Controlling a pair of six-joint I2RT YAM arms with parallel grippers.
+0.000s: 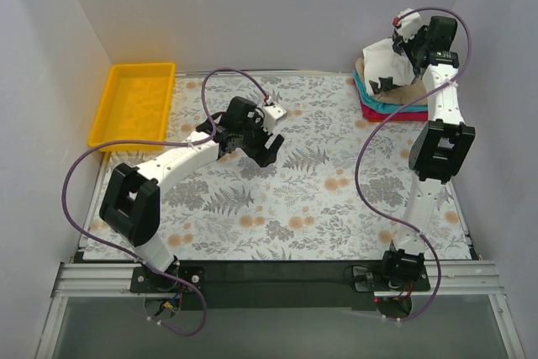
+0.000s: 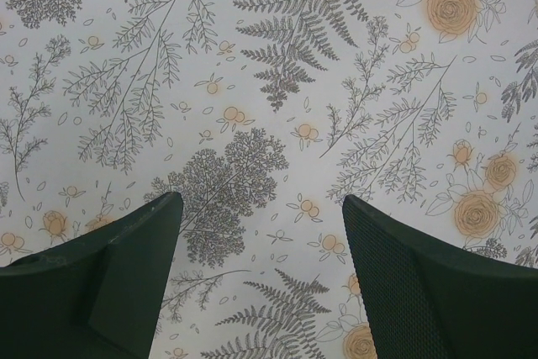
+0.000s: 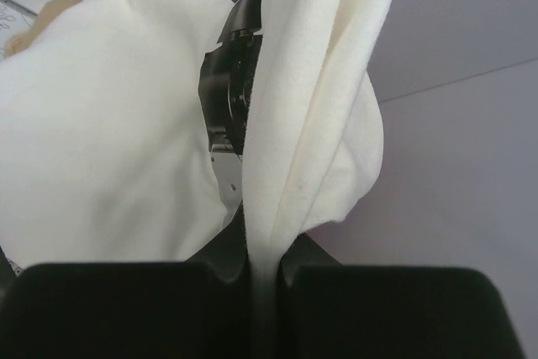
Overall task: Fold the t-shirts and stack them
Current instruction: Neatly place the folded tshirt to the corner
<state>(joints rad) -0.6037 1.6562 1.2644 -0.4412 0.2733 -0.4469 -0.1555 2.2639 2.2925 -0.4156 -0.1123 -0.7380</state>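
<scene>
My right gripper (image 1: pixel 407 52) is shut on the white t-shirt (image 1: pixel 383 61) and holds it bunched above the stack at the back right. In the right wrist view the white t-shirt (image 3: pixel 101 149) hangs in folds, pinched between my closed fingers (image 3: pixel 109 313). Under it lie folded t-shirts: tan (image 1: pixel 409 90), teal (image 1: pixel 374 102) and red (image 1: pixel 395 115). My left gripper (image 1: pixel 269 142) is open and empty over the middle of the table cover. In the left wrist view its two fingers (image 2: pixel 109 279) stand wide apart above the floral cloth (image 2: pixel 277 81).
A yellow tray (image 1: pixel 136 100) sits at the back left corner. The floral table cover (image 1: pixel 286 208) covers the table. White walls stand close behind and at both sides.
</scene>
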